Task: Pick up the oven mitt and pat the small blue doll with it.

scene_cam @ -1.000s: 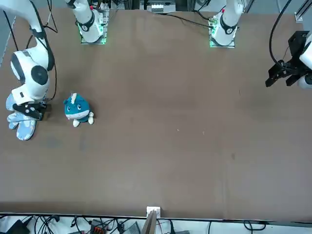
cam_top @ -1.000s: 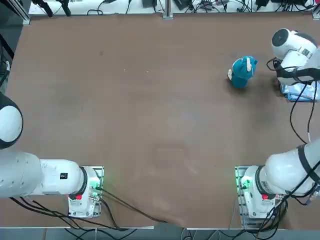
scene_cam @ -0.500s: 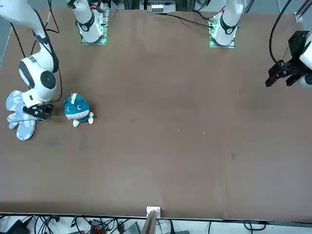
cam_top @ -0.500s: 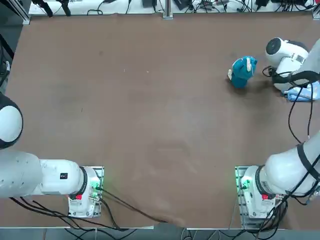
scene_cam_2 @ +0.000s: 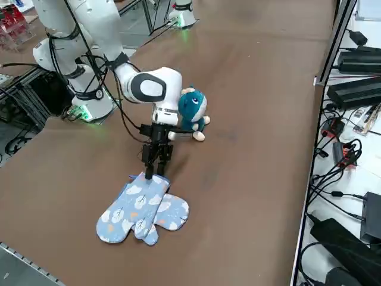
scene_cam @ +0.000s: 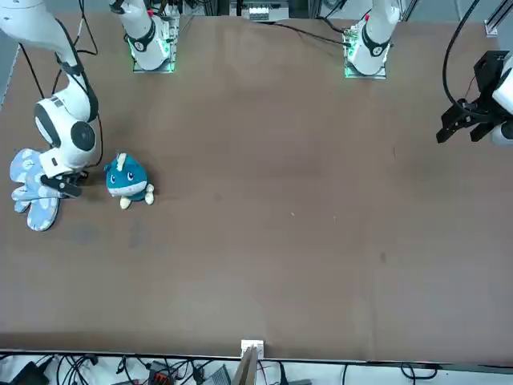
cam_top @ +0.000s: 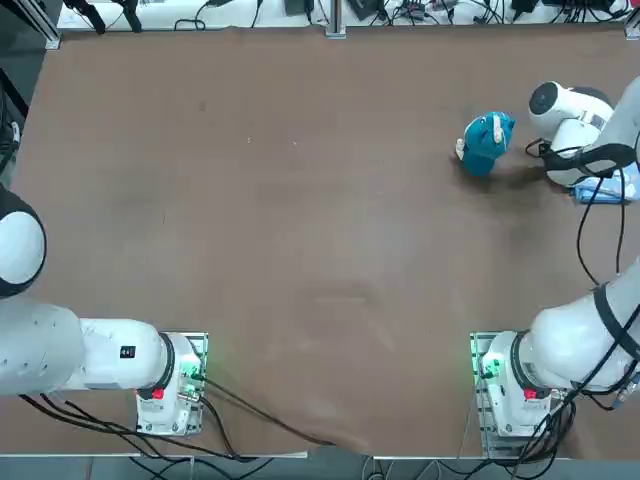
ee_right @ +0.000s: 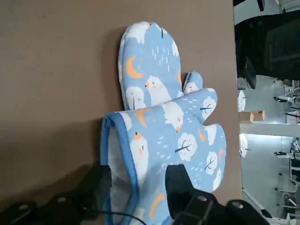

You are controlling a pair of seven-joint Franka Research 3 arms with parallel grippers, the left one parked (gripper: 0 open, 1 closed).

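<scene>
Right gripper (ee_right: 136, 187) lower, astride quilted mitt (ee_right: 159, 131)

Oven mitt (ee_right: 159, 126): pale blue, white bears, clouds, orange moons, darker blue cuff binding. Small blue doll (scene_cam_2: 191, 110): teal, cream patches. Tabletop (cam_top: 300, 250): plain brown.

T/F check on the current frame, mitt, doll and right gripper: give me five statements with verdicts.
1. Two oven mitts lie overlapping on the table. True.
2. The right gripper has one finger on each side of the upper mitt's cuff edge. True.
3. The small blue doll lies on top of the mitts. False: it stands on the table beside the gripper, apart from the mitts.
4. The mitt is lifted clear of the table. False: it lies flat.
5. The doll is red. False: teal-blue.
</scene>
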